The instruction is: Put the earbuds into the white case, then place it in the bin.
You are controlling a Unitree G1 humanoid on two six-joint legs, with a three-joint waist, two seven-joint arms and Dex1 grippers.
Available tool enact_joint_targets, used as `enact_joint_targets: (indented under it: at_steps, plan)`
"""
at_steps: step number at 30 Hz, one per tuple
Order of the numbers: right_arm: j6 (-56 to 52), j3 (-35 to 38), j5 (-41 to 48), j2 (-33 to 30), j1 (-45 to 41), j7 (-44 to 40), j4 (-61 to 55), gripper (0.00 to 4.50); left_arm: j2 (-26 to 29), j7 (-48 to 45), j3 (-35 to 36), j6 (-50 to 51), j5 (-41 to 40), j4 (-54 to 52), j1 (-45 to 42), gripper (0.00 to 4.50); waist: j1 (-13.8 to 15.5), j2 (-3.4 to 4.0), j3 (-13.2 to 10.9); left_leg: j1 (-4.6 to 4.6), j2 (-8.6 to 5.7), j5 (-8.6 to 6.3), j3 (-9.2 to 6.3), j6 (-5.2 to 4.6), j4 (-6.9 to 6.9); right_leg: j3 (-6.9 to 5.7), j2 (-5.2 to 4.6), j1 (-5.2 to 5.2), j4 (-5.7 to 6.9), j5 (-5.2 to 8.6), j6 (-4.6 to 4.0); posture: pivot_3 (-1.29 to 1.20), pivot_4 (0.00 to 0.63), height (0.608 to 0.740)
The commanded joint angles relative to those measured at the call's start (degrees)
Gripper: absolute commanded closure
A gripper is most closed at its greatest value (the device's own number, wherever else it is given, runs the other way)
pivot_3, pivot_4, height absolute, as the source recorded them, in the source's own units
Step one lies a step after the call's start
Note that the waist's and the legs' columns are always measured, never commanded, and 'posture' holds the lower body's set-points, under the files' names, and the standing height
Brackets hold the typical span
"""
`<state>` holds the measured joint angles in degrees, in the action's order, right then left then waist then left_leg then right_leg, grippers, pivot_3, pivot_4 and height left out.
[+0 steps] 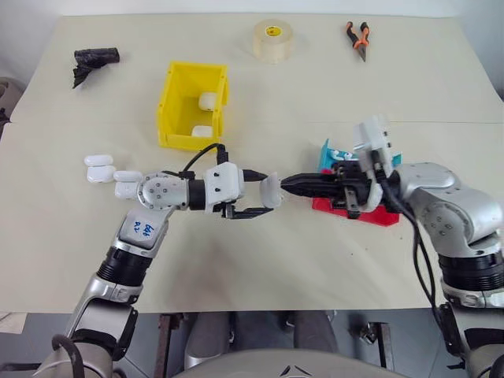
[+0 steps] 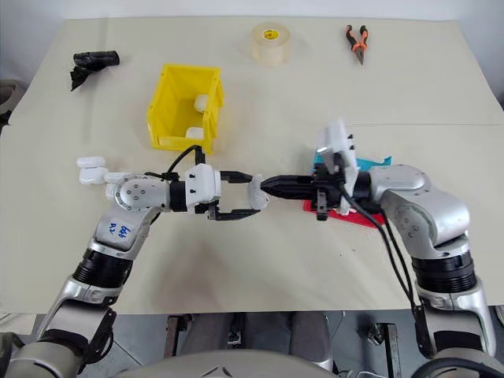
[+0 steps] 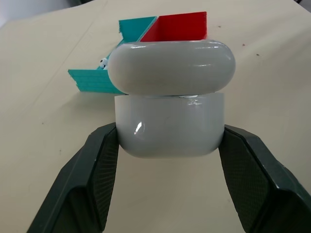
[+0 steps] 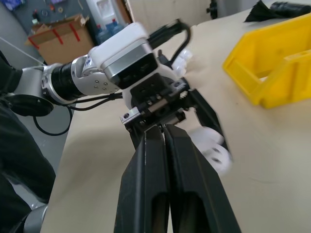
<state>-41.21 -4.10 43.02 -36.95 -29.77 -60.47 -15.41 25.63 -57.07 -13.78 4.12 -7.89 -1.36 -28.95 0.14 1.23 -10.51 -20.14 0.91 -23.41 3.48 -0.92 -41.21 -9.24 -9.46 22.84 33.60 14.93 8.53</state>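
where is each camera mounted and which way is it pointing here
Left and right eye views: on the head, looking down over the table; both arms show, left gripper and right gripper.
Left wrist view: along its own fingers, clamped on the white case, trays behind.
Right wrist view: along its shut fingers toward the left gripper and yellow bin.
Shared: the white case.

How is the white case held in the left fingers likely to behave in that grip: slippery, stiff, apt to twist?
The white case looks glossy, so probably slippery. It appears rigid: the left gripper squeezes its flat sides without denting them. Its lid sits ajar, so a push from the shut right gripper might swing it on the hinge.
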Motion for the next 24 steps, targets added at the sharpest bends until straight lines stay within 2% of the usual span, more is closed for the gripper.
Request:
enact_joint_targets:
  at_steps: [1, 8, 12, 17, 22, 24]
  plan:
    - [-0.8, -1.4, -2.1, 0.5, -1.5, 2.1, -1.8, 4.48, -0.7, 0.9, -0.4, 0.3, -0.1, -3.1, -0.4, 1.57, 0.0, 0.00, 0.0, 0.00, 0.00, 0.00, -0.01, 0.00, 0.00, -0.01, 0.00, 0.00, 0.01, 0.00, 0.00, 0.00, 0.150, 0.740]
    - [1.9, -0.6, -6.2, -2.5, 2.0, 0.3, 2.8, 4.48, -1.6, 1.2, 1.3, -0.8, -2.4, -4.2, 0.9, 1.57, 0.1, -0.02, 0.0, 0.00, 0.00, 0.00, 0.00, 0.00, -0.01, 0.00, 0.00, 0.00, 0.00, 0.00, 0.00, 0.00, 0.150, 0.740]
    - [5.2, 4.1, -5.4, -5.1, 5.2, -3.3, 4.1, 4.48, -1.9, 2.4, 4.8, 0.5, -5.9, -6.3, 2.9, 1.57, 0.3, -0.05, 0.0, 0.00, 0.01, 0.00, 0.01, 0.00, 0.00, 0.01, 0.00, 0.00, 0.00, 0.00, 0.00, 0.00, 0.150, 0.740]
    - [14.6, 10.5, -5.3, -3.0, 9.2, -4.9, 5.3, 4.48, -3.1, 6.3, 9.7, 2.3, -9.9, -9.9, 6.1, 1.57, 0.3, -0.06, 0.0, 0.03, 0.03, 0.00, 0.01, 0.00, -0.01, 0.04, 0.00, 0.00, 0.01, 0.00, 0.00, 0.00, 0.150, 0.740]
    - [23.1, 14.5, -6.1, -1.3, 12.4, -6.6, 5.2, 2.93, -5.5, 14.6, 15.4, 4.8, -12.3, -13.8, 10.2, 1.57, 0.3, -0.06, 0.0, 0.02, 0.02, 0.00, 0.01, 0.00, 0.00, 0.03, 0.00, 0.00, 0.00, 0.00, 0.00, 0.00, 0.150, 0.740]
    - [26.0, 16.3, -6.0, 0.6, 12.7, -4.2, 4.6, 2.19, -6.8, 18.8, 17.9, 7.3, -13.7, -16.3, 12.2, 1.57, 0.3, -0.08, 0.0, 0.02, 0.03, 0.00, 0.00, 0.00, -0.01, 0.04, 0.00, 0.00, -0.01, 0.00, 0.00, 0.00, 0.150, 0.740]
